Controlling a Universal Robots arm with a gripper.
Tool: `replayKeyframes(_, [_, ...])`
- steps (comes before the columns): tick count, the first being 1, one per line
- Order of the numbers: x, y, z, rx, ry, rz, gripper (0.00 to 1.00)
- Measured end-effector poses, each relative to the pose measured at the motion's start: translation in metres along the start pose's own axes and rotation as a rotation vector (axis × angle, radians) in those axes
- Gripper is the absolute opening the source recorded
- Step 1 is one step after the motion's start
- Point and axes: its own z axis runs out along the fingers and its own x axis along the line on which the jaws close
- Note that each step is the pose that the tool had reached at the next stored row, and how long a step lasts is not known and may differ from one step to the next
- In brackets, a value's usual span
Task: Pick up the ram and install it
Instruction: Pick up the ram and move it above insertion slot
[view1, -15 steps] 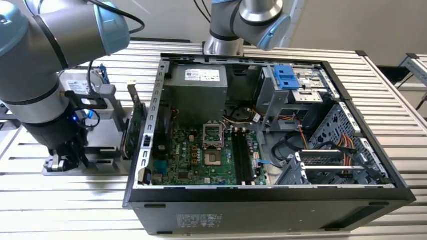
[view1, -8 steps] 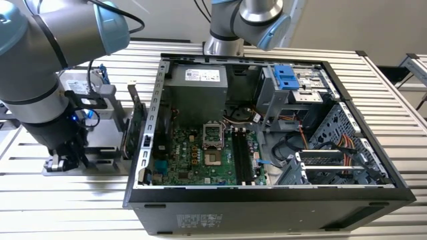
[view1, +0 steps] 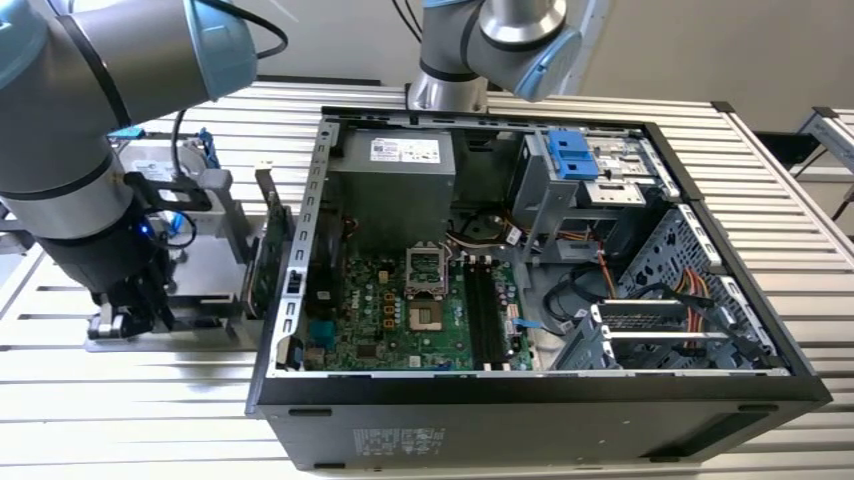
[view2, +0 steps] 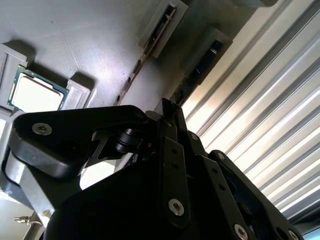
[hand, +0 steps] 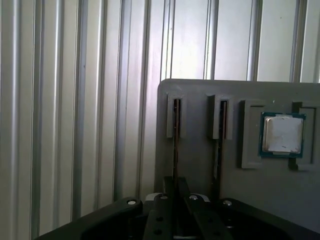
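- Contact is with the ram (hand: 175, 131) (view2: 196, 74), a long, thin, dark circuit-board stick that I see edge-on in both wrist views. It runs straight out from between my fingertips.
- My black two-fingered gripper (hand: 175, 183) (view2: 171, 107) (view1: 130, 312) is drawn in narrow, its jaws closed on the two flat sides of the stick at the end nearest me.
- The ram's far end sits in a raised grey slot of the flat grey plastic holder plate (hand: 196, 167) (view2: 100, 45) (view1: 200, 335), the plate my gripper is lowered onto.
- A second thin dark stick (hand: 220, 135) (view2: 142, 60) sits in the twin slot just beside my gripper, parallel to the ram and apart from my fingers.
- Beyond that second stick, farther from my gripper, a small square silver processor chip with a green rim (hand: 282, 134) (view2: 32, 95) lies flat in its own recess of the plate.
- The ribbed silver metal table (hand: 75, 100) (view2: 265, 125) (view1: 134, 420) carries the plate and stretches away ahead of and beside my gripper.
- In the exterior view my grey and blue arm (view1: 80, 170) comes down over the plate with the wrist pointing at the table.
- An open black computer case (view1: 534, 405) lies on its side well apart from my gripper, toward the exterior view's right.
- Inside it a green motherboard (view1: 380, 315) faces up, with long black memory slots (view1: 481, 315) running along its side farther from my gripper.
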Motion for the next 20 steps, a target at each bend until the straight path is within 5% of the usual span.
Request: replayKeyframes(20, [0.0005, 0.0003, -0.0194, 0.0004, -0.0001, 0.0, 0.0])
